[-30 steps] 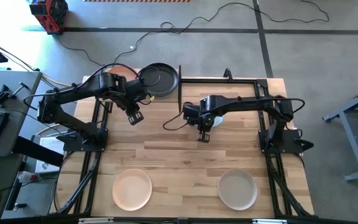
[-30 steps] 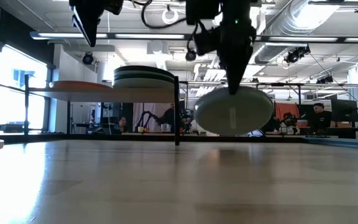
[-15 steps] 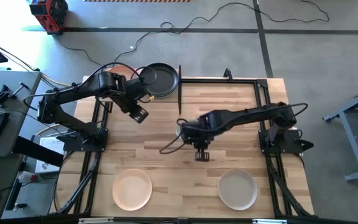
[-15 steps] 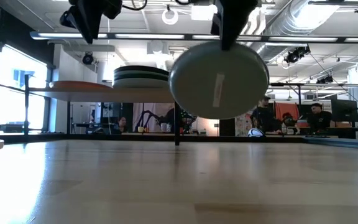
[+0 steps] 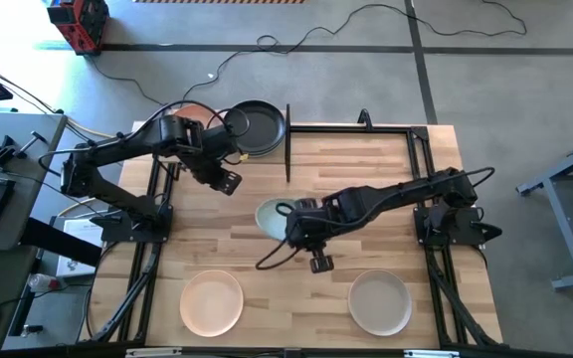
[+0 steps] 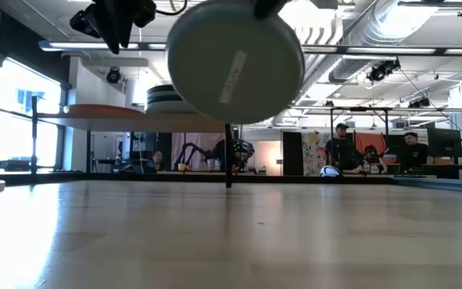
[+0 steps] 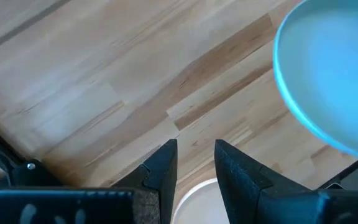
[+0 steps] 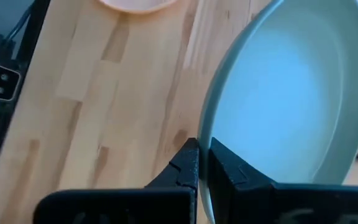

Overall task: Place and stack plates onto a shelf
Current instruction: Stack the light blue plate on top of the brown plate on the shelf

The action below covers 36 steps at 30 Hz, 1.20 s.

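Note:
My right gripper (image 8: 202,152) is shut on a pale green plate (image 5: 272,217) above the middle of the table. In the low view this plate (image 6: 235,60) hangs high, its labelled underside facing the table's near edge. My left gripper (image 7: 194,162) hovers open and holds nothing over the table's far left part (image 5: 229,182), near the shelf (image 6: 147,119). The shelf carries a stack of plates (image 6: 187,100) with a black plate (image 5: 257,126) on top, and a peach plate (image 5: 197,109) beside it. A peach plate (image 5: 212,301) and a beige plate (image 5: 380,302) lie flat near the table's front edge. My right gripper pinches the plate's rim (image 8: 205,140) between its two fingers, one on the hollow inner side and one on the underside. The fingers come slanting down from above, from the table's right. The plate is lifted clear of the table and steeply tilted.
The shelf's black metal post (image 6: 228,144) stands at the far side, left of the middle. Black frame rails (image 5: 366,127) run along the table's far and side edges. People sit in the room beyond the table (image 6: 411,148). Bare wood lies between the held plate and the two front plates.
My right gripper has swung with the pale green plate toward the table's left and near edge, and has risen. The plate has tipped further and is now steeply tilted, showing its underside to the near side. My left gripper has stayed in place and rolled about its own axis.

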Motion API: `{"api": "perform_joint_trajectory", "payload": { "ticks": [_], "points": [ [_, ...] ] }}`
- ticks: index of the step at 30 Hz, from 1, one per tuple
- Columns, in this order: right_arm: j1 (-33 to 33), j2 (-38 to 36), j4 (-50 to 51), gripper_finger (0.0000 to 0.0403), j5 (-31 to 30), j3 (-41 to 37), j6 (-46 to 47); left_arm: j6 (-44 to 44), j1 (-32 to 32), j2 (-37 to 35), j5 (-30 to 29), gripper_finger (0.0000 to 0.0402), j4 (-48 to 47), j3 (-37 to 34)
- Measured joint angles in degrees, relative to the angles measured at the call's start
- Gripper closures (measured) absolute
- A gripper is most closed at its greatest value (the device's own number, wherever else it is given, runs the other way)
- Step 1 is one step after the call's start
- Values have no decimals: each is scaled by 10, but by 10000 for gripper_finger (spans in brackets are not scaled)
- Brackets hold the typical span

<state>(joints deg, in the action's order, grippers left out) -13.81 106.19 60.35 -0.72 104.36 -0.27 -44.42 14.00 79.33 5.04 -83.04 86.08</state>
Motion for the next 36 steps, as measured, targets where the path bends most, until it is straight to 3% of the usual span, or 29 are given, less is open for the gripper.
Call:
{"api": "perform_joint_trajectory", "payload": {
  "ticks": [11, 26, 36],
  "points": [
    [-6, 0, -76, 403, -42, 0, -163, -47, -33, 2, 2, 307, 3, 0],
    [-14, 0, -69, 403, -53, 0, -251, -130, -80, 21, 3, 307, 37, 0],
    [-13, 0, -42, 403, -53, 0, -257, -170, -89, 63, 4, 307, 55, 0]
  ]
}}
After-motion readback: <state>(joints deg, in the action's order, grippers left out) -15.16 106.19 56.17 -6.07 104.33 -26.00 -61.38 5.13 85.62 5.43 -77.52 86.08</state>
